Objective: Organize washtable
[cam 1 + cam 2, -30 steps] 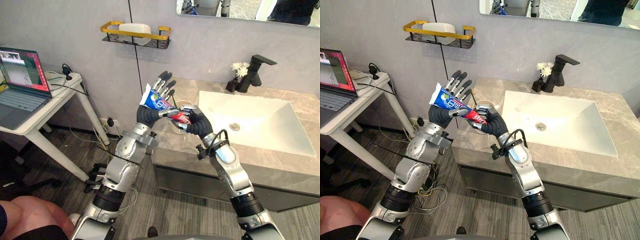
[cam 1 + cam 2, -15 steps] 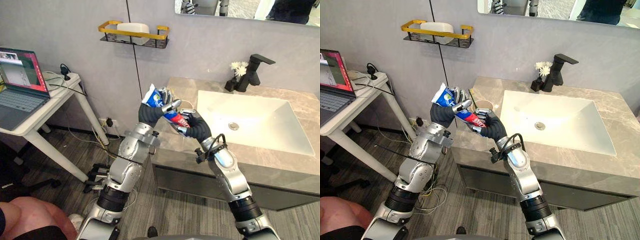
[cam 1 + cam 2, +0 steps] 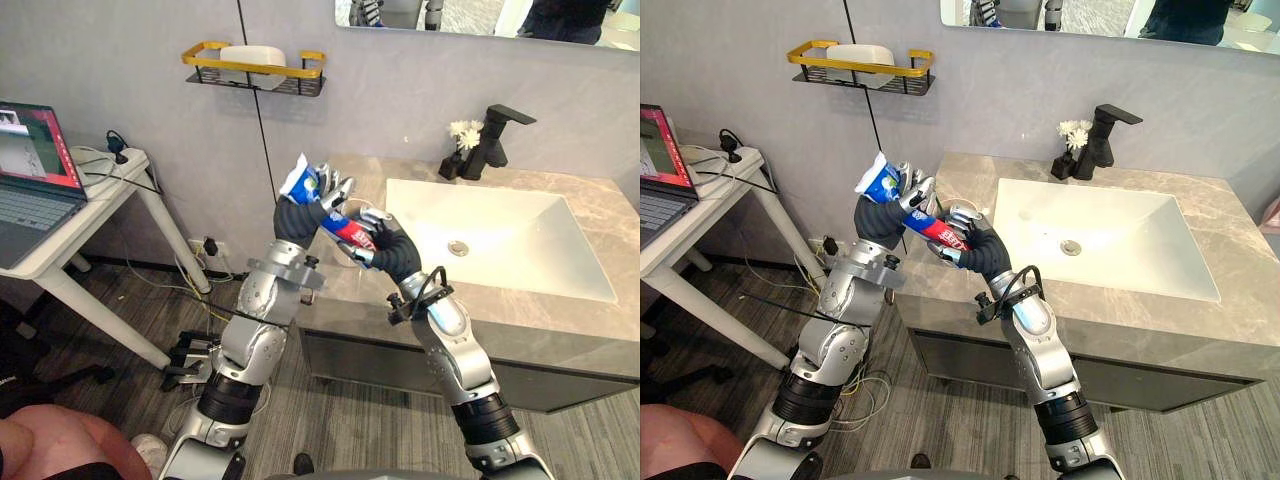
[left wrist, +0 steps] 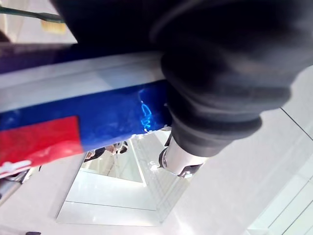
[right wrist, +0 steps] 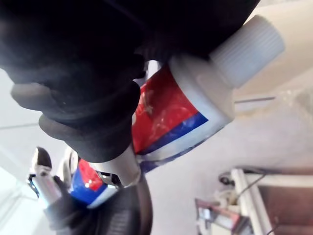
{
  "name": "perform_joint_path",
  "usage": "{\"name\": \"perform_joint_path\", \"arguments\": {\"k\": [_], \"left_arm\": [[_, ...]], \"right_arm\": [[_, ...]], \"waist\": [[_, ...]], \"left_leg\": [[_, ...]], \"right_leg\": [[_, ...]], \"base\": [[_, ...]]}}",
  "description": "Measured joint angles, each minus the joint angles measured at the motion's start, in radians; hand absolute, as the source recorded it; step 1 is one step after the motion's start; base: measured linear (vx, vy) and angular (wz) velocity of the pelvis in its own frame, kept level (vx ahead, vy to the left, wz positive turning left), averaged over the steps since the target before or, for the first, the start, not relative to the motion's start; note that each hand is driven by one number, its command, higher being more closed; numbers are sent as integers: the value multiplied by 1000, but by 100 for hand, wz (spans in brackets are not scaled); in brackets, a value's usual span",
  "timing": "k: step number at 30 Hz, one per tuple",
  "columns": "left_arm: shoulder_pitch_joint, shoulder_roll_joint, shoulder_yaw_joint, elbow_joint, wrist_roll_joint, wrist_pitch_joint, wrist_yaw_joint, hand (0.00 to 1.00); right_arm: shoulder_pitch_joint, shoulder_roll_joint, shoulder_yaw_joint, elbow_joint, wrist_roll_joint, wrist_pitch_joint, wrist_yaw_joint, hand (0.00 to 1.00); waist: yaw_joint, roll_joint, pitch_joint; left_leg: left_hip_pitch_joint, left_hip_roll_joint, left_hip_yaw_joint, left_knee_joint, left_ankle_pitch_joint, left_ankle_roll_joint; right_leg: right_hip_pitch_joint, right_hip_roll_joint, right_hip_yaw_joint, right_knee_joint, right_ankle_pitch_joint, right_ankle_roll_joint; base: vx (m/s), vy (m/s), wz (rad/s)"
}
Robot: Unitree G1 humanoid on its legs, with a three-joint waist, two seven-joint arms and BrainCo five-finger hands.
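Marble washtable [image 3: 560,330] with white sink [image 3: 520,250]. On the wall, a gold-rimmed rack [image 3: 300,57] holding a white block [image 3: 250,54]. Above the washtable's left edge, toothpaste tube [image 3: 303,182] gripped at both ends: left hand [image 3: 328,192] curled round the flat end, right hand [image 3: 392,252] closed round the cap end.

The toothpaste tube [image 3: 308,182] is shining like glossy plastic, and its skin is crinkling. Its white cap [image 5: 247,41] is showing fine ridges. The left hand [image 3: 298,215] and right hand [image 3: 390,255] are wearing dark, ribbed, matt covers. The counter [image 3: 560,310] is looking like smooth grey stone with pale veins. The sink [image 3: 500,240], at three o'clock from the tube, is gleaming smooth and white. The tap [image 3: 497,140] at two o'clock is looking matt black. The wire shelf [image 3: 255,70] at eleven o'clock is shining gold.
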Motion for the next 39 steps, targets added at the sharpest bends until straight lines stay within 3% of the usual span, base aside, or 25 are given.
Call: {"name": "perform_joint_path", "arguments": {"k": [6,15,23,39], "left_arm": [[-164,49,31,0,40,-24,23,100],[-327,80,51,82,71,-54,57,100],[-373,97,78,196,115,-54,90,100],[-385,98,83,324,266,-47,86,100]], "right_arm": [[48,-1,36,2,81,25,21,0],[120,-1,41,3,97,43,31,0],[235,-2,36,3,130,54,30,0],[392,0,4,2,164,57,63,0]], "waist": [[-7,1,0],[-33,2,-2],[-55,3,-3],[-80,19,-18]], "left_leg": [[0,2,8,0,0,0],[0,3,13,-1,0,0],[-1,5,36,0,0,0],[-17,7,61,-1,0,0]], "right_leg": [[-3,2,7,-2,3,-2],[-9,8,15,-2,4,-4],[-23,9,37,-3,9,-7],[-55,9,67,-3,20,-9]], "base": [[-3,12,-3],[0,8,-2],[1,25,-8],[-1,28,-5]]}}
